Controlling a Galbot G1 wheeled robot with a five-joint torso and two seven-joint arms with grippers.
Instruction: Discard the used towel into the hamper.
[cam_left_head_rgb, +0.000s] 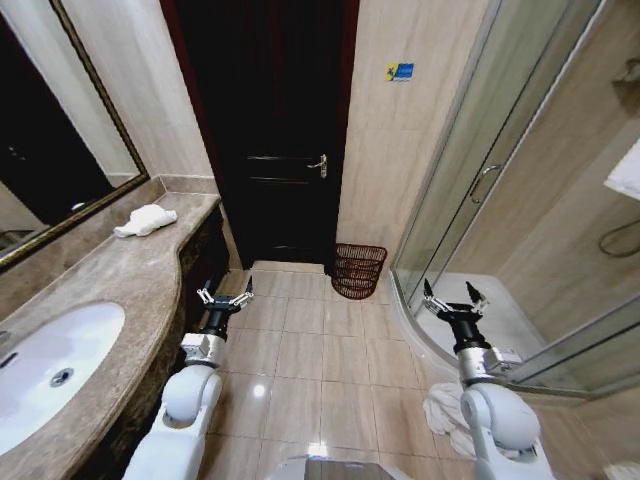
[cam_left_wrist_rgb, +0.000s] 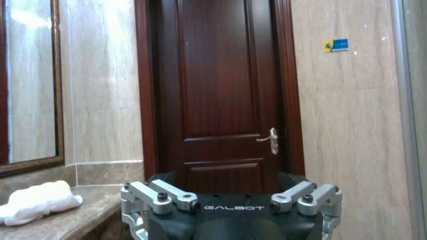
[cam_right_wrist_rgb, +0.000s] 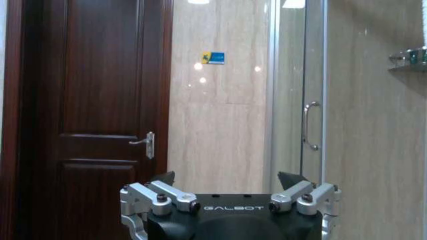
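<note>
A crumpled white towel (cam_left_head_rgb: 145, 220) lies on the marble counter (cam_left_head_rgb: 120, 290) near its far end, also seen in the left wrist view (cam_left_wrist_rgb: 37, 202). The hamper (cam_left_head_rgb: 358, 270), a dark reddish-brown wicker basket, stands on the floor against the wall right of the door. My left gripper (cam_left_head_rgb: 225, 295) hangs open over the floor beside the counter front, well short of the towel. My right gripper (cam_left_head_rgb: 455, 297) is open near the shower's curved threshold, to the right of the hamper. Neither holds anything. Another white cloth heap (cam_left_head_rgb: 442, 410) lies on the floor by my right arm.
A dark wooden door (cam_left_head_rgb: 270, 130) stands shut straight ahead. A sink (cam_left_head_rgb: 50, 365) is set in the near counter, under a framed mirror (cam_left_head_rgb: 50, 140). A glass shower enclosure (cam_left_head_rgb: 500, 200) takes up the right side. Tiled floor (cam_left_head_rgb: 310, 350) lies open between counter and shower.
</note>
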